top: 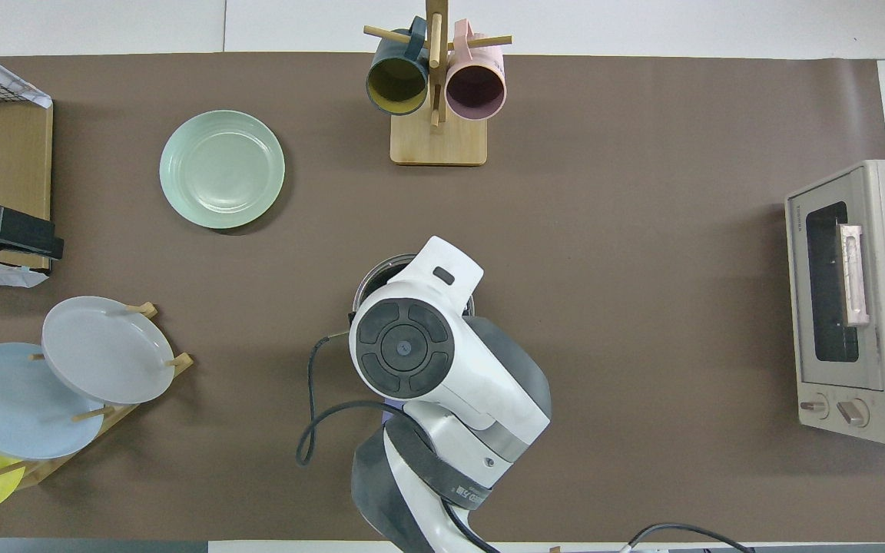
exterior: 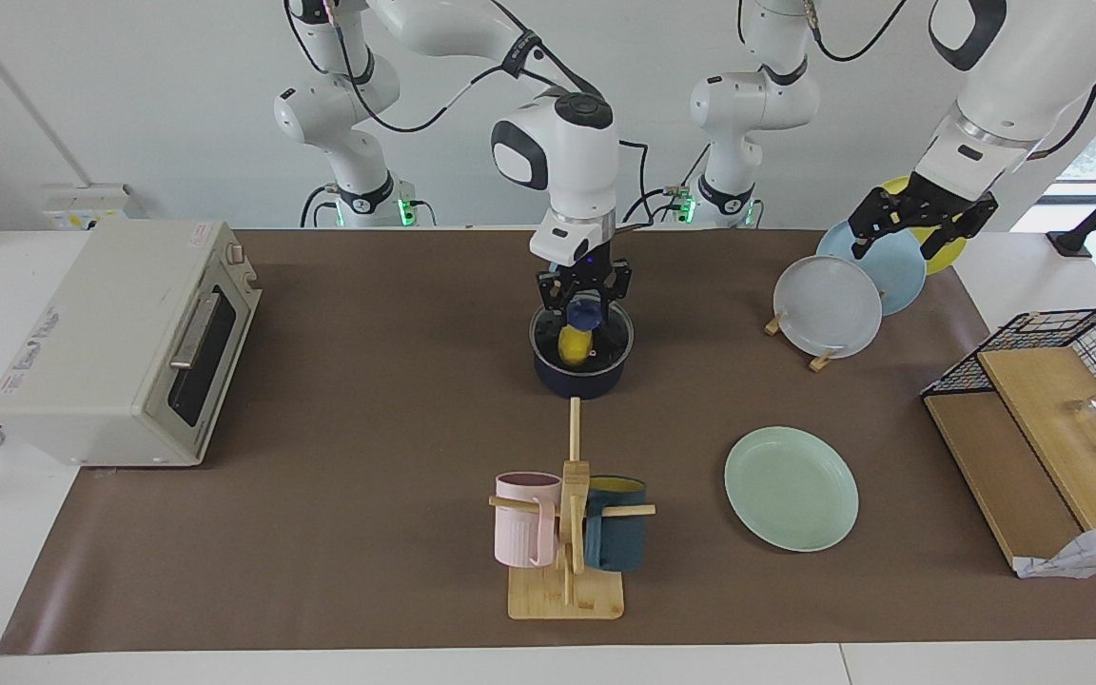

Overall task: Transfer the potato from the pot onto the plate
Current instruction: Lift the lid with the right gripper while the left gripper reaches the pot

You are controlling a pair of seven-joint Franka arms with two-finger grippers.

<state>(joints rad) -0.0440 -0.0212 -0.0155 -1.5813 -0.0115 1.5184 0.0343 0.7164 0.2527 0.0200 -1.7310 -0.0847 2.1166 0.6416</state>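
Brown matting is covering the bench [exterior: 367, 571] end to end. Largest item on it, a cream toaster oven [exterior: 120, 342], is sitting at the right arm's end; a plate rack [exterior: 843, 295] and a wire basket [exterior: 1052, 400] are sitting at the left arm's end.

The pot [exterior: 582, 369] is standing mid-bench, with a wooden mug tree [exterior: 569, 533] farther from the robots and the plate [exterior: 792, 488], bare, beside that tree toward the left arm's end.

The right claw [exterior: 583, 309] is reaching down into the pot, its fingers closed on the upper end of the potato [exterior: 574, 344]. The potato is standing on end inside the pot, not yet clear of the rim. The overhead view is hiding this under the arm's wrist.

The left claw [exterior: 919, 224] is waiting, spread wide and empty, over the plate rack.

Step in hand, by judgement: grasp made, lift pending. Next move is calling for a straight rise clear of the rim, then a carry toward the plate.
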